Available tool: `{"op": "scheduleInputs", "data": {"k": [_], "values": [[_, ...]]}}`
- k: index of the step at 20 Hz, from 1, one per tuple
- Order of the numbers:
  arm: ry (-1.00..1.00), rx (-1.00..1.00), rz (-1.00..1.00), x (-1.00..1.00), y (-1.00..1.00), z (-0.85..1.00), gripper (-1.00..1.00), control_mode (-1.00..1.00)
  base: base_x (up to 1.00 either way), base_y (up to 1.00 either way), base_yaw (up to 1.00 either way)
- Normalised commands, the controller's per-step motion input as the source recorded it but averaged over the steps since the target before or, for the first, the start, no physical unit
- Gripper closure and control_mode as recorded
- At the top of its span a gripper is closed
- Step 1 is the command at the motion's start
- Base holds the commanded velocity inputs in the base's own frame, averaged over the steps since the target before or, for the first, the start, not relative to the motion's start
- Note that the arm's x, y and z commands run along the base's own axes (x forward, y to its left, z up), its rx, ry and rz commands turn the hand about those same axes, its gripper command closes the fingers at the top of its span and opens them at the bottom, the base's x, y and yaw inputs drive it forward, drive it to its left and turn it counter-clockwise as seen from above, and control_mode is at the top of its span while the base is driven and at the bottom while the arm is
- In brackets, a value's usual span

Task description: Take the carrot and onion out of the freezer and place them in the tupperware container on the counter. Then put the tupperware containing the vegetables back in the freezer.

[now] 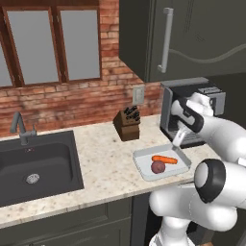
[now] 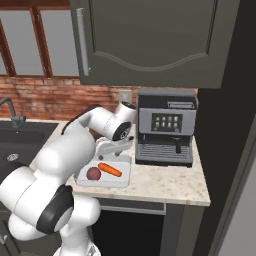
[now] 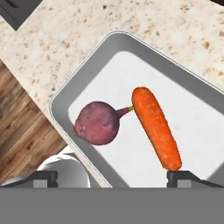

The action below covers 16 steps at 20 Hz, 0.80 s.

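The tupperware container [image 1: 140,162] [image 2: 125,176] [image 3: 89,61] sits on the counter [image 1: 105,158] in front of the coffee machine. Inside it lie the orange carrot [image 1: 165,159] [image 2: 110,170] [image 3: 156,127] and the dark red-purple onion [image 1: 158,166] [image 2: 93,173] [image 3: 97,123], side by side and almost touching. My gripper [image 1: 178,139] [image 2: 113,148] [image 3: 113,178] hangs just above the tray's far edge, pointing down. It is open, its tips spread wide, with nothing between them.
A grey coffee machine [image 1: 192,113] [image 2: 166,127] stands right behind the tray. A knife block [image 1: 127,124] is to its left, then the black sink [image 1: 36,168] with a faucet. Dark wall cabinets [image 2: 150,40] hang overhead. A tall dark panel [image 2: 227,150] bounds the counter's right end.
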Motion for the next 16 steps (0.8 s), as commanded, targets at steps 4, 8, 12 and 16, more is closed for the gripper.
{"op": "scheduleInputs", "data": {"k": [4, 8, 12, 16], "values": [[0.0, 0.0, -0.11, -0.08, 0.35, 0.0, -1.0, -1.0, 0.0, 0.0, 0.0], [-0.02, 0.0, -0.11, -0.13, 0.36, -0.01, -1.0, -1.0, 0.0, 0.0, 0.0], [-0.02, -0.04, -0.14, -0.21, 0.45, 0.0, -1.0, -1.0, 0.0, 0.0, 0.0], [0.0, -0.05, -0.17, -0.14, 0.5, 0.0, -1.0, -1.0, 0.0, 0.0, 0.0]]}}
